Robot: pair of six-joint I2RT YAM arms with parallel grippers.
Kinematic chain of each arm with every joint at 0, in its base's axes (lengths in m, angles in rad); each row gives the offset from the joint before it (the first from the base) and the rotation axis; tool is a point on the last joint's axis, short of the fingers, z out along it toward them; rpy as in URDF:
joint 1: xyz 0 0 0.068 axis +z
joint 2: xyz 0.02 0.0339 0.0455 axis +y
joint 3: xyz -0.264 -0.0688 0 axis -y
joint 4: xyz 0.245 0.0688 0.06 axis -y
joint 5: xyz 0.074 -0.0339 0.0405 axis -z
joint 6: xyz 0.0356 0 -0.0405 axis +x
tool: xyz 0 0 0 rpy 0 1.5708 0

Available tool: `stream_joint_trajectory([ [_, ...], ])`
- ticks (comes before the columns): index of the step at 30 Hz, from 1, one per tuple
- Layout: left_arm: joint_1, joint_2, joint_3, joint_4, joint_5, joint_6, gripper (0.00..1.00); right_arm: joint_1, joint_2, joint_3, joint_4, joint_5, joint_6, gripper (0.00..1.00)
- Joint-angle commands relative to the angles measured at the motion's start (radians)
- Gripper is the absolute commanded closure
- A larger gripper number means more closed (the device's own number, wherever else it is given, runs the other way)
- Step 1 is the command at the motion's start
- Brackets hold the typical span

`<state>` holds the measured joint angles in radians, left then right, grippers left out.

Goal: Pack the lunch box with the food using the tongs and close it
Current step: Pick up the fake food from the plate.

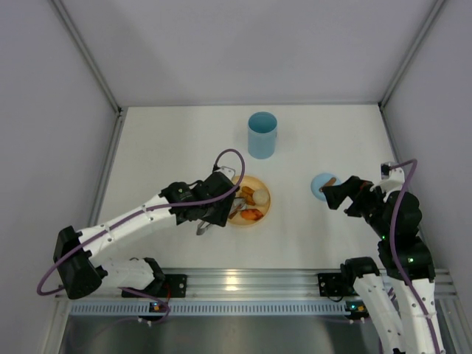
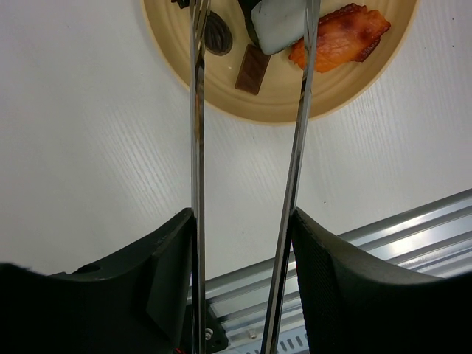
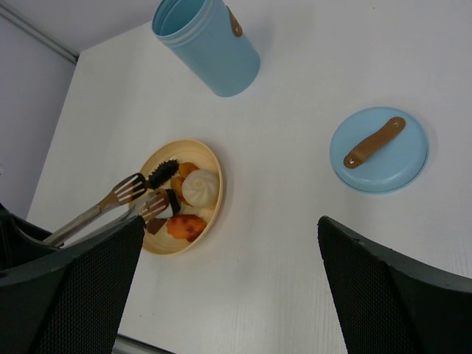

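My left gripper [image 2: 243, 221] is part open around the tongs [image 2: 196, 147], one silver arm pressed against each finger. The tongs' slotted tips [image 3: 131, 189] reach over the left side of the yellow plate [image 3: 219, 177], spread apart. The food lies on that plate: a white bun [image 3: 200, 186], an orange-red piece [image 2: 339, 37], a small brown piece [image 2: 251, 70] and a dark ridged piece [image 3: 163, 174]. A white piece with a dark wrap [image 2: 276, 26] sits between the tong arms, beside the right one. The light-blue lunch box [image 1: 262, 134] stands open behind the plate. My right gripper [image 3: 230, 236] is open and holds nothing.
The flat light-blue lid [image 3: 378, 150] with a brown tab lies on the table to the right of the plate, just beyond my right gripper [image 1: 332, 195]. Grey walls enclose the table on three sides. An aluminium rail [image 1: 243, 284] runs along the near edge.
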<state>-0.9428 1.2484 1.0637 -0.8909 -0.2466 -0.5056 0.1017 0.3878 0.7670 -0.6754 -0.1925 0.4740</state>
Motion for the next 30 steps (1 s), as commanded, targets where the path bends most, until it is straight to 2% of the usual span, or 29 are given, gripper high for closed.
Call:
stream_joint_trajectory([
  [1, -0.004, -0.010, -0.007, 0.050, 0.012, -0.017, 0.42, -0.014, -0.009, 0.017, 0.008, 0.001, 0.000, 0.01],
  [26, -0.004, 0.011, -0.041, 0.084, 0.026, -0.028, 0.42, -0.014, -0.010, 0.012, 0.002, 0.004, -0.005, 0.01],
  [30, -0.004, 0.017, -0.036, 0.087, 0.026, -0.025, 0.47, -0.014, -0.007, 0.012, 0.002, 0.005, -0.005, 0.01],
])
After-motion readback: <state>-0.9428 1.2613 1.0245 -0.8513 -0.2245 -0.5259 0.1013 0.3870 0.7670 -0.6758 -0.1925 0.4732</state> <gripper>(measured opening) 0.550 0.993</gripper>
